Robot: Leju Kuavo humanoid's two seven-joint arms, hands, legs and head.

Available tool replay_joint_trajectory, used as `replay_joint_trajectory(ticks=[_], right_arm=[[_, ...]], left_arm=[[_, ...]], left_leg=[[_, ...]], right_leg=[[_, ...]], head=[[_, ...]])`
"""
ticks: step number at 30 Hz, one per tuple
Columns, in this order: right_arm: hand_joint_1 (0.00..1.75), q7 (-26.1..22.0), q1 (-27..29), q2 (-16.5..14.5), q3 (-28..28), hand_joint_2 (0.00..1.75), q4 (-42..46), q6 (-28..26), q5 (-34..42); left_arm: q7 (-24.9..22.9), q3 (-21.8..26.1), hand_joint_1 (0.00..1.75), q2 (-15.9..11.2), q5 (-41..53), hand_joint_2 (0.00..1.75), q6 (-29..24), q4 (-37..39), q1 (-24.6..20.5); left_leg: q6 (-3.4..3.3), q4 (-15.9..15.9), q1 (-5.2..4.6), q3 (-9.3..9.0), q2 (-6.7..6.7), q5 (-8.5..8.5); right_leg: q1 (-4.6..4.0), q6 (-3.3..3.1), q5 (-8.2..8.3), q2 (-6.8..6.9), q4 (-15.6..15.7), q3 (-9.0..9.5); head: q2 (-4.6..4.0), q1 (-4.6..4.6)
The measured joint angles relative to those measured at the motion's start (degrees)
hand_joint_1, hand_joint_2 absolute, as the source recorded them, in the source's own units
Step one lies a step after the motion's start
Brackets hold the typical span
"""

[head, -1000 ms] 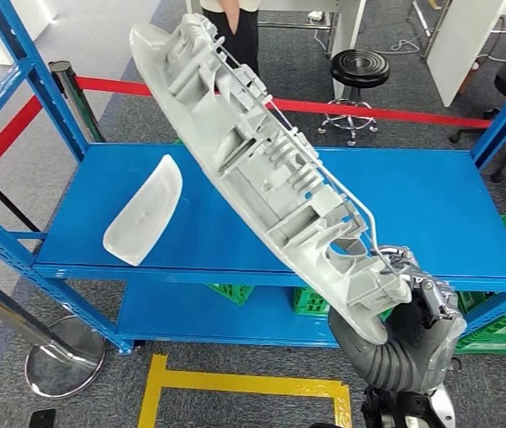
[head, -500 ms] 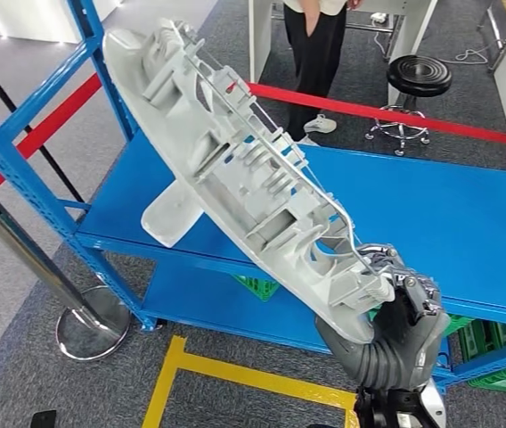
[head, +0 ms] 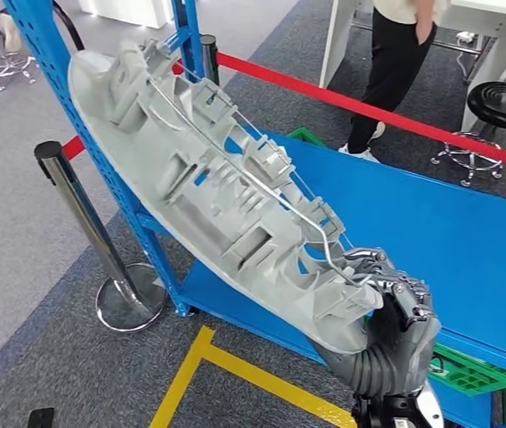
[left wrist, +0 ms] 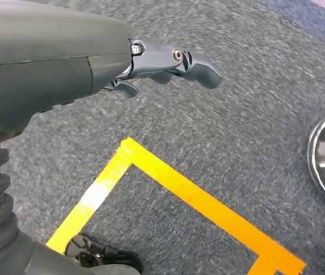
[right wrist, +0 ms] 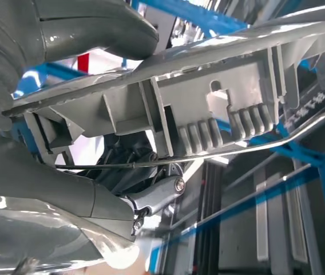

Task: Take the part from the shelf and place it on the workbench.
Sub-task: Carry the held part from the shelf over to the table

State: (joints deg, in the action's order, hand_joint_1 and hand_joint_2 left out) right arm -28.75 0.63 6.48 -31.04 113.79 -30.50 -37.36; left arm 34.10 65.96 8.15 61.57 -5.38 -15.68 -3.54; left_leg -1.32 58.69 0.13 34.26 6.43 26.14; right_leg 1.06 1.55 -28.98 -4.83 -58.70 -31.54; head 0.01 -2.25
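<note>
Since the earlier frame the whole head view is swinging to the left (the camera is turning, not the shelf): the blue shelf [head: 452,241] is now sliding toward the right edge, and one chrome stanchion [head: 82,209] on a round base is coming in at the left. The part [head: 216,192], one long, boat-shaped moulding of pale grey plastic with ribs, pockets and a thin bent metal rod along its open side, is being held tilted in the air in front of the shelf, its far end high at the left. The right hand [head: 398,312], dark and jointed above a ribbed grey cuff, is gripping the part's lower end, its fingers [head: 371,263] curling over the rim. The left hand [left wrist: 169,60] is hanging over speckled grey carpet crossed by yellow tape [left wrist: 182,192], fingers loosely extended and holding nothing. One red barrier belt [head: 371,107] is running behind the shelf, where one person [head: 398,71] is standing beside one black round stool [head: 502,102].
</note>
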Motion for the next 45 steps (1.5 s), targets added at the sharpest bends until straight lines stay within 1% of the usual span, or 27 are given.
replay_joint_trajectory(ticks=[2,3,5,7,9,10,11,13,15,17,18,20,22,23,24,25,27,29,31,33,35,37,39,40,42,43,45], right_arm=[[1.75,0.22,-0.45,0.07,-0.66,1.75,-0.01,0.51,-0.09],[1.75,0.33,-0.74,0.09,-1.05,1.75,-0.01,0.81,-0.07],[1.75,0.47,-1.25,0.10,-1.84,1.75,-0.02,1.39,0.11],[1.75,0.63,-1.66,0.11,-2.56,1.75,-0.08,2.09,0.55],[1.75,0.96,-2.09,0.12,-3.15,1.75,-0.27,2.84,1.09],[1.75,1.13,-2.30,0.12,-3.40,1.75,-0.38,3.15,1.31],[1.75,1.24,-2.45,0.12,-3.60,1.75,-0.49,3.33,1.47],[1.75,1.35,-2.70,0.12,-3.97,1.75,-0.63,3.48,1.66],[1.75,1.40,-3.06,0.12,-4.21,1.75,-0.73,3.48,1.73],[1.75,1.41,-3.53,0.12,-4.36,1.75,-0.81,3.47,1.73],[1.75,1.42,-3.74,0.12,-4.44,1.75,-0.85,3.46,1.75],[1.75,1.45,-3.94,0.13,-4.56,1.75,-0.91,3.46,1.79],[1.75,1.48,-3.94,0.15,-4.59,1.75,-1.01,3.46,1.83],[1.75,1.48,-3.92,0.17,-4.61,1.75,-1.10,3.51,1.84],[1.75,1.48,-3.91,0.20,-4.64,1.75,-1.22,3.62,1.85],[1.75,1.51,-3.91,0.22,-4.68,1.75,-1.34,3.78,1.87],[1.75,1.66,-3.92,0.25,-4.78,1.75,-1.48,4.33,1.98],[1.75,1.91,-3.84,0.25,-4.94,1.75,-1.53,4.73,2.05],[1.75,2.23,-3.63,0.25,-5.13,1.75,-1.58,4.78,1.98],[1.75,2.49,-3.51,0.25,-5.24,1.75,-1.60,4.74,1.91],[1.75,2.54,-3.52,0.23,-5.34,1.75,-1.59,4.64,2.05],[1.75,2.49,-3.46,0.24,-5.42,1.75,-1.58,4.51,2.37],[1.75,2.46,-3.44,0.25,-5.41,1.75,-1.58,4.45,2.73],[1.75,2.45,-3.44,0.26,-5.40,1.75,-1.58,4.44,2.85],[1.75,2.44,-3.45,0.26,-5.40,1.75,-1.58,4.44,2.98],[1.75,2.44,-3.47,0.27,-5.40,1.75,-1.58,4.44,3.01],[1.75,2.43,-3.49,0.27,-5.39,1.75,-1.58,4.43,3.02]], left_arm=[[-0.02,-0.02,0.00,-0.08,0.09,1.75,-0.04,-0.02,0.07],[-0.02,-0.05,0.00,-0.07,0.12,1.75,-0.06,-0.01,0.15],[-0.03,-0.17,0.00,-0.10,0.14,1.75,-0.08,-0.01,0.06],[-0.09,-0.33,0.00,-0.14,0.13,1.75,-0.09,-0.01,-0.22],[-0.20,-0.42,0.00,-0.20,0.13,1.75,-0.11,-0.01,-0.34],[-0.26,-0.44,0.00,-0.22,0.13,1.75,-0.12,-0.01,-0.32],[-0.30,-0.46,0.00,-0.26,0.13,1.75,-0.14,-0.01,-0.29],[-0.33,-0.56,0.00,-0.34,0.13,1.75,-0.17,-0.02,-0.36],[-0.33,-0.70,0.00,-0.40,0.14,1.75,-0.22,-0.04,-0.60],[-0.34,-0.78,0.00,-0.42,0.15,1.75,-0.25,-0.05,-0.61],[-0.34,-0.79,0.00,-0.42,0.15,1.75,-0.26,-0.05,-0.48],[-0.35,-0.80,0.00,-0.40,0.16,1.75,-0.27,-0.05,-0.41],[-0.35,-0.83,0.00,-0.39,0.17,1.75,-0.28,-0.06,-0.57],[-0.35,-0.84,0.00,-0.41,0.17,1.75,-0.28,-0.06,-0.63],[-0.35,-0.85,0.00,-0.42,0.17,1.75,-0.28,-0.06,-0.64],[-0.35,-0.85,0.00,-0.43,0.17,1.75,-0.28,-0.05,-0.61],[-0.35,-0.87,0.00,-0.42,0.18,1.75,-0.28,-0.05,-0.57],[-0.36,-0.93,0.00,-0.38,0.18,1.75,-0.27,-0.06,-0.59],[-0.38,-1.00,0.00,-0.38,0.15,1.75,-0.26,-0.07,-0.52],[-0.44,-1.06,0.00,-0.43,0.13,1.75,-0.26,-0.07,-0.19],[-0.51,-1.14,0.00,-0.40,0.11,1.75,-0.25,-0.08,0.04],[-0.58,-1.22,0.00,-0.36,0.10,1.75,-0.24,-0.08,-0.08],[-0.74,-1.27,0.00,-0.34,0.09,1.75,-0.23,-0.08,-0.16],[-0.84,-1.28,0.00,-0.33,0.09,1.75,-0.23,-0.08,-0.10],[-1.00,-1.29,0.00,-0.34,0.09,1.75,-0.23,-0.08,0.01],[-1.01,-1.29,0.00,-0.36,0.09,1.75,-0.24,-0.08,0.01],[-1.01,-1.30,0.00,-0.38,0.09,1.75,-0.23,-0.08,-0.09]], left_leg=[[0.75,0.05,0.24,0.58,1.16,-0.31],[1.04,0.29,0.18,0.79,0.75,-0.14],[1.58,3.55,-0.02,2.31,-2.10,1.87],[2.10,10.72,0.06,5.71,-5.07,5.27],[2.44,15.68,0.31,8.11,-5.80,6.53],[2.51,15.27,0.42,7.90,-5.97,5.63],[2.50,12.50,0.47,6.49,-6.36,3.76],[2.17,4.70,0.12,2.54,-8.94,0.45],[1.50,0.59,-0.42,0.71,-11.00,-0.31],[0.81,0.28,-0.56,0.90,-10.14,-0.14],[0.50,0.11,-0.45,0.83,-9.40,-0.20],[-0.26,-0.21,-0.12,0.61,-8.02,-0.44],[-0.73,-0.25,-0.01,0.60,-6.59,-0.57],[-0.80,-0.24,-0.04,0.64,-5.77,-0.58],[-0.82,-0.23,-0.09,0.63,-4.90,-0.58],[-0.82,-0.22,-0.13,0.60,-4.08,-0.58],[-0.76,-0.18,-0.13,0.42,-2.38,-0.55],[-0.41,0.03,-0.12,0.51,-0.86,-0.55],[0.32,0.16,0.09,1.02,0.41,-0.77],[1.05,0.18,0.33,1.38,1.16,-0.93],[1.60,2.23,0.17,2.27,-1.24,0.46],[2.11,8.55,0.13,5.06,-4.70,3.91],[2.52,15.14,0.39,8.02,-5.78,6.50],[2.61,16.04,0.48,8.34,-5.94,6.39],[2.47,11.40,0.51,5.75,-6.55,3.39],[2.27,7.60,0.42,3.69,-7.30,1.56],[1.68,1.91,-0.10,0.67,-9.66,0.02]], right_leg=[[-0.06,-0.22,-0.02,0.90,0.47,0.33],[0.01,-0.47,0.10,1.60,0.70,0.46],[0.21,-1.06,0.27,3.30,1.16,0.84],[0.08,-1.39,0.14,5.10,1.16,0.99],[0.02,-1.47,-0.06,6.84,1.10,1.05],[0.02,-1.44,-0.19,7.61,1.07,1.14],[0.02,-1.36,-0.36,8.35,1.05,1.32],[-0.21,-0.98,-0.81,9.70,1.00,1.77],[-0.67,-0.47,-1.18,10.95,1.00,2.00],[-0.91,0.04,-1.44,12.33,1.19,2.29],[-0.85,0.33,-1.82,12.17,1.07,2.38],[-0.61,0.73,-3.89,9.42,-1.68,1.30],[-0.45,0.75,-7.12,6.00,-8.73,-2.23],[-0.46,0.72,-8.22,5.31,-12.37,-4.28],[-0.47,0.68,-8.39,5.02,-14.60,-5.81],[-0.47,0.61,-7.60,4.89,-15.01,-6.52],[-0.42,0.34,-3.12,4.01,-9.18,-4.75],[-0.16,0.15,0.11,1.39,-2.20,-1.85],[-0.13,0.07,0.36,0.01,0.03,-0.70],[-0.16,-0.30,0.55,1.16,0.38,-0.37],[0.00,-0.97,0.69,2.72,0.79,0.06],[-0.07,-1.48,0.58,4.46,0.95,0.34],[-0.20,-1.63,0.40,6.21,0.92,0.42],[-0.24,-1.63,0.31,7.02,0.91,0.47],[-0.28,-1.47,0.06,8.44,0.91,0.76],[-0.31,-1.36,-0.09,9.01,0.91,0.98],[-0.53,-1.04,-0.39,9.96,0.92,1.32]], head=[[0.00,-0.03],[0.00,0.06],[-0.01,0.54],[-0.01,0.96],[-0.01,0.97],[-0.01,0.97],[-0.01,0.98],[-0.01,1.03],[-0.01,1.08],[-0.01,1.08],[-0.01,1.02],[-0.01,0.87],[-0.01,0.68],[-0.01,0.63],[-0.01,0.64],[-0.01,0.64],[-0.01,0.62],[0.00,0.66],[0.00,0.72],[-0.01,0.71],[-0.01,1.12],[-0.01,1.62],[-0.01,1.70],[-0.01,1.71],[-0.01,1.72],[-0.01,1.72],[-0.01,1.73]])
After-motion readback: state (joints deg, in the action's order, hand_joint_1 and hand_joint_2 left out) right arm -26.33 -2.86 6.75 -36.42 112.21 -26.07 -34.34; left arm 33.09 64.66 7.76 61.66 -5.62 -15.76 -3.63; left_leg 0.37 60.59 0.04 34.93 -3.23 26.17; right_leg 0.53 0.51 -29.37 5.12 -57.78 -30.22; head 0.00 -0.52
